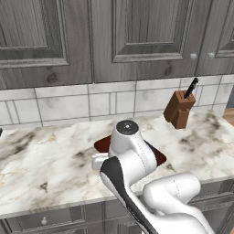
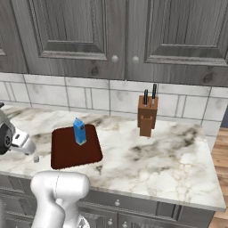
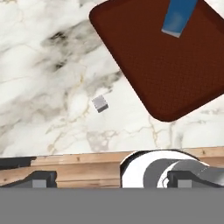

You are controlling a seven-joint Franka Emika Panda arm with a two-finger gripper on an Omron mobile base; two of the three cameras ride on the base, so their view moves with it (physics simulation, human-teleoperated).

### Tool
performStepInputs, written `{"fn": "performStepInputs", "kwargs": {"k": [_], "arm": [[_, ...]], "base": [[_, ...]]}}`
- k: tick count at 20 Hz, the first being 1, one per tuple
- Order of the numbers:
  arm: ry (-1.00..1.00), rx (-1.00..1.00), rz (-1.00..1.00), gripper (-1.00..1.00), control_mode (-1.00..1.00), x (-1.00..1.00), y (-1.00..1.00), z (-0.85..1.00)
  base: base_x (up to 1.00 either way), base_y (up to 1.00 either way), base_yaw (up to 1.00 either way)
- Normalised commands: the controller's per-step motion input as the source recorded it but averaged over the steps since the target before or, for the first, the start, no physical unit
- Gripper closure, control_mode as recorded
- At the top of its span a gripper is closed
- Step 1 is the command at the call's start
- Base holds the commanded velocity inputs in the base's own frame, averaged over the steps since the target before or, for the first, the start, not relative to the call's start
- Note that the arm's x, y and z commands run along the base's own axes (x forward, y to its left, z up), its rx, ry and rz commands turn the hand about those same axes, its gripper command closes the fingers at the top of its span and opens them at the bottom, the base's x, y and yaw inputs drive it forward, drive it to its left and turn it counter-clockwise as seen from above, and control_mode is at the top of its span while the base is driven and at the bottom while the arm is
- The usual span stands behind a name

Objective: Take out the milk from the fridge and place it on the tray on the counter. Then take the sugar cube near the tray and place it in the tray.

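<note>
Already the small tall blue milk carton with a gabled top (image 2: 79,131) stands upright on the flat dark red-brown rectangular tray (image 2: 67,153), toward its far edge, so you can judge the first half of the task done. The step in hand is the tiny pale grey-white sugar cube (image 3: 100,103), which lies on the white-and-beige marbled stone worktop (image 2: 160,156) just beside the tray's near-left corner, apart from it and untouched.

Your two-finger gripper (image 3: 111,178) hovers above the worktop's front edge, looking down on the cube. The two dark finger tips (image 3: 40,178) stand far apart at the bottom of the hand view with nothing between them: the jaws are spread wide and carry nothing.

For the next move, you will likely need to centre the jaws over the cube, descend until the tips straddle it, and close gently. The cube is small, so a slight offset could knock it aside.

Beyond the tray, a brown wooden knife block (image 2: 147,115) stands near the tiled wall, well apart from your work.
</note>
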Motion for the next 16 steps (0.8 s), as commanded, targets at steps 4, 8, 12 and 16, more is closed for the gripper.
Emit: {"fn": "performStepInputs", "kwargs": {"k": [4, 8, 12, 16], "arm": [[0.00, 0.01, 0.00, -1.00, -1.00, 0.47, 0.19, -0.47], [0.06, -0.02, 0.02, -1.00, -1.00, 0.17, 0.10, -0.30], [0.10, -0.07, 0.06, -1.00, -1.00, 0.23, 0.11, -0.30], [0.05, -0.06, 0.09, -1.00, -1.00, 0.12, 0.14, -0.16]], "base": [[0.00, 0.00, 0.00], [0.00, 0.00, 0.00], [0.00, 0.00, 0.00], [0.00, 0.00, 0.00]]}}
